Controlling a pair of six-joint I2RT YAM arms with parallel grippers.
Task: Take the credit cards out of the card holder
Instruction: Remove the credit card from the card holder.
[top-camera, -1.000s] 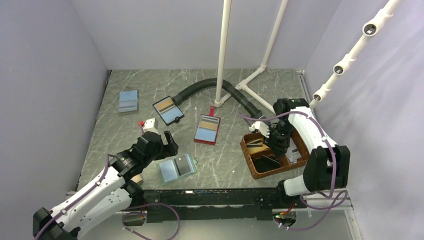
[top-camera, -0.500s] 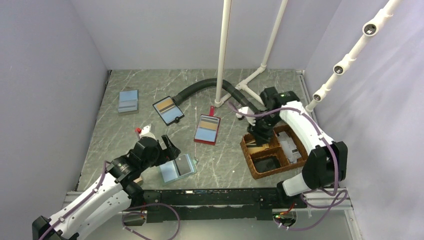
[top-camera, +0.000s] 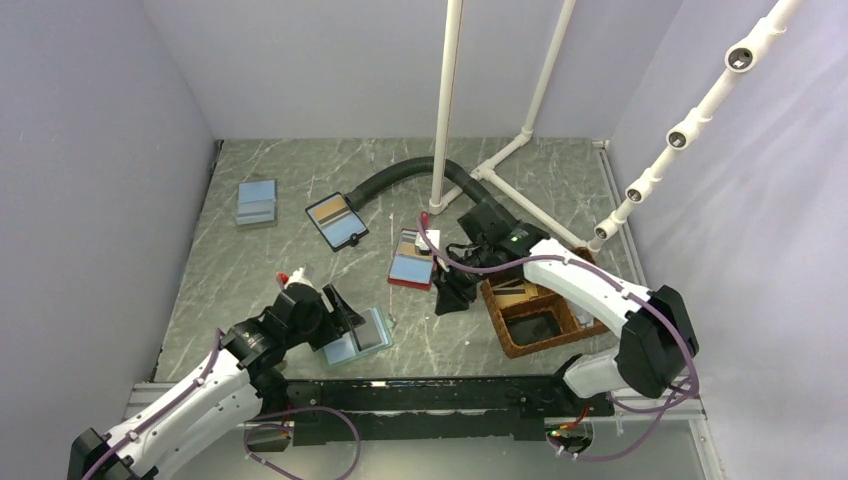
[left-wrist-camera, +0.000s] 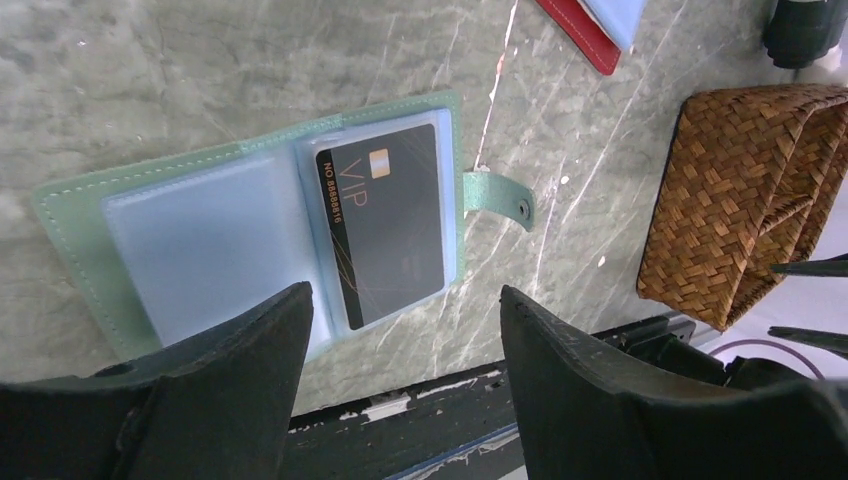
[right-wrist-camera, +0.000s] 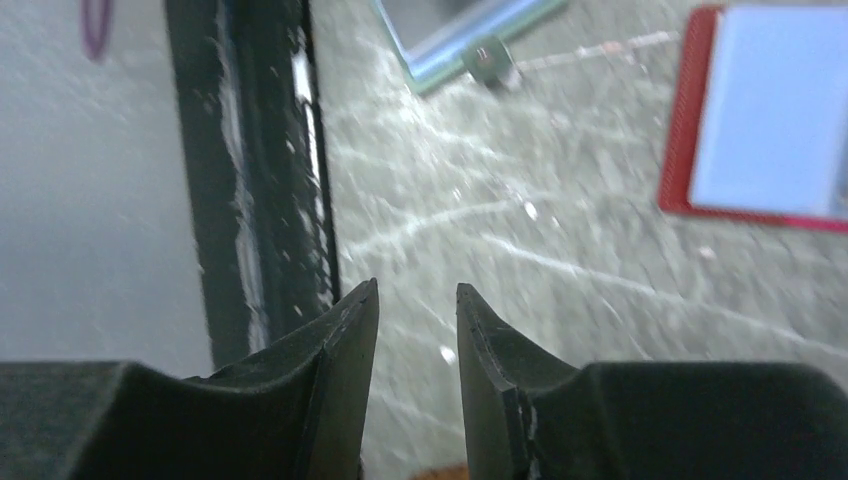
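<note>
Left fingers (left-wrist-camera: 600, 390) wide, right fingers (right-wrist-camera: 335, 380) narrow, empty

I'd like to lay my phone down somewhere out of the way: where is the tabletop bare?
Bare tabletop lies between the card holder and the basket; along the left wall, nearer than the blue-grey holder; and in the far right corner, beyond the white pipes. The middle is crowded: black-edged holder, red-edged holder, right gripper.
</note>
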